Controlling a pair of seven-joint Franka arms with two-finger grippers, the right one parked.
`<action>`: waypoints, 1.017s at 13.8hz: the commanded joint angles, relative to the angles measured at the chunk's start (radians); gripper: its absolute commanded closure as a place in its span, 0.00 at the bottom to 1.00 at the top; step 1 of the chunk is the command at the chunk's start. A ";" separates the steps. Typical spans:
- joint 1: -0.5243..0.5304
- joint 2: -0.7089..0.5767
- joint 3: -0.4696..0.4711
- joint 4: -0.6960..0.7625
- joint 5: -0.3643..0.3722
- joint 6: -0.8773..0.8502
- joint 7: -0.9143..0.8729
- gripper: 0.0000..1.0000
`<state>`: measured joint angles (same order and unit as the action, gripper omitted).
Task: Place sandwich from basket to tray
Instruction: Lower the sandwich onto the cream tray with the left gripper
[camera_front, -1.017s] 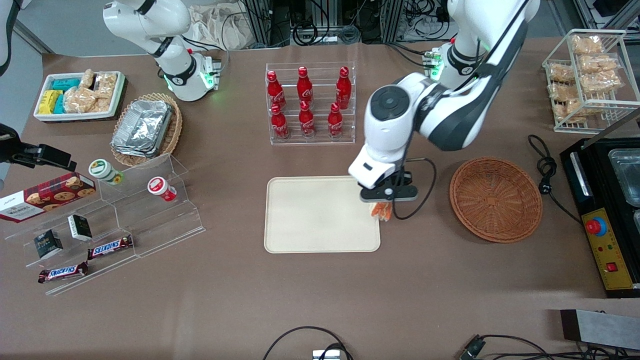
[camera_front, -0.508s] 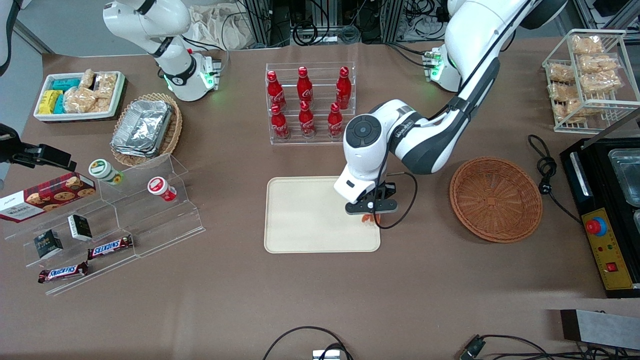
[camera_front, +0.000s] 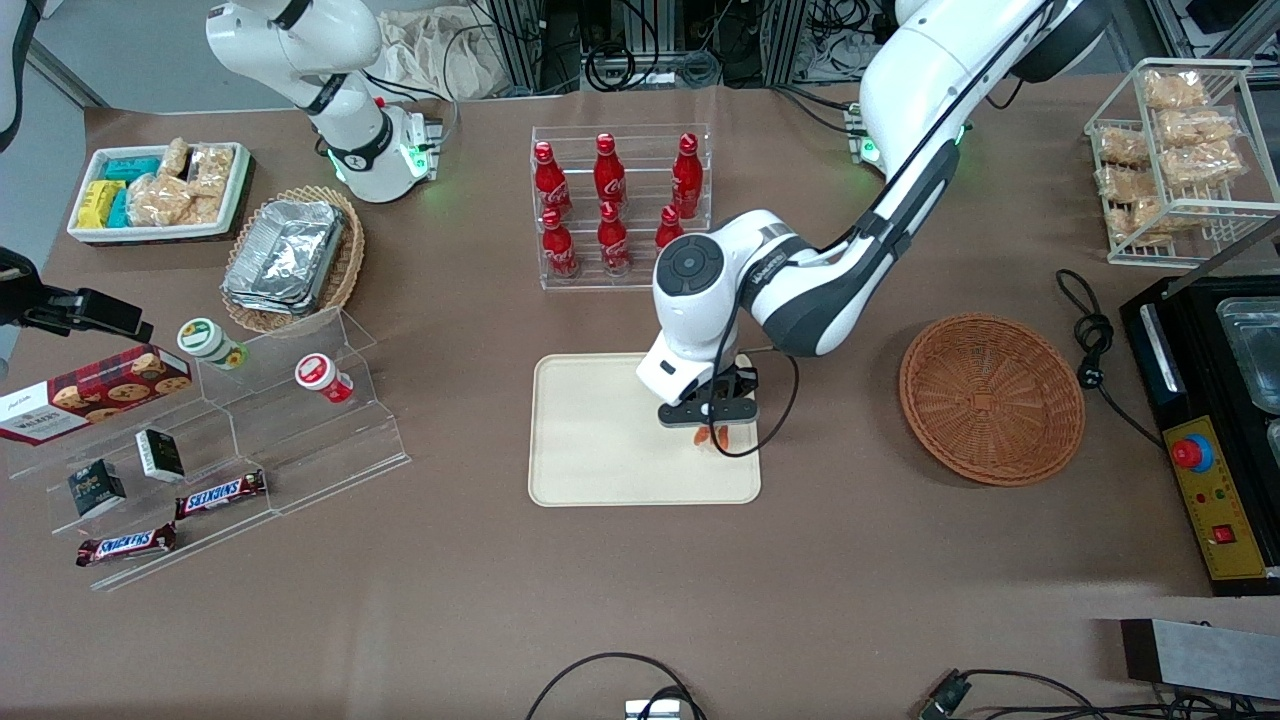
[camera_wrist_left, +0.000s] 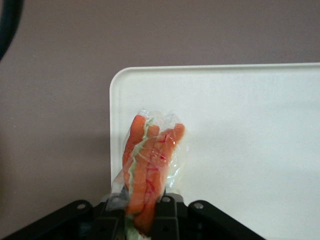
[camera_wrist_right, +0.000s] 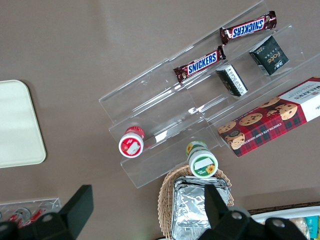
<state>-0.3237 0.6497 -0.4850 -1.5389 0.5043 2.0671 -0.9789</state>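
Brown table (camera_front: 640, 590): cream tray (camera_front: 590, 440) mid-table, gripper (camera_front: 712, 432) above it. Empty reddish wicker basket (camera_front: 990, 398) beside the tray toward working arm's end. Clear bottle rack (camera_front: 622, 205) farther from camera. Acrylic step stand (camera_front: 240, 450), foil-tray basket (camera_front: 292, 260), white snack bin (camera_front: 160, 190) toward parked arm's end.

Left arm reaching low, gripper (camera_front: 711, 428) pointing down, fingers (camera_wrist_left: 167, 212) clamped

We're getting soft, even overhead light with only faint shadows on the brown table (camera_front: 900, 560), some glare off the foil trays (camera_front: 285, 255) and the sandwich (camera_wrist_left: 150, 165) wrap, and the gripper (camera_wrist_left: 145, 220) over the washed-out tray (camera_wrist_left: 250, 125) looks blurry up close.
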 joint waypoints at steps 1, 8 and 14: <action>-0.011 0.034 0.006 0.037 0.025 0.025 -0.006 1.00; -0.012 0.100 0.006 0.037 0.086 0.073 -0.001 1.00; -0.028 0.119 0.006 0.037 0.088 0.093 -0.015 1.00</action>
<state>-0.3359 0.7535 -0.4827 -1.5356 0.5690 2.1655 -0.9790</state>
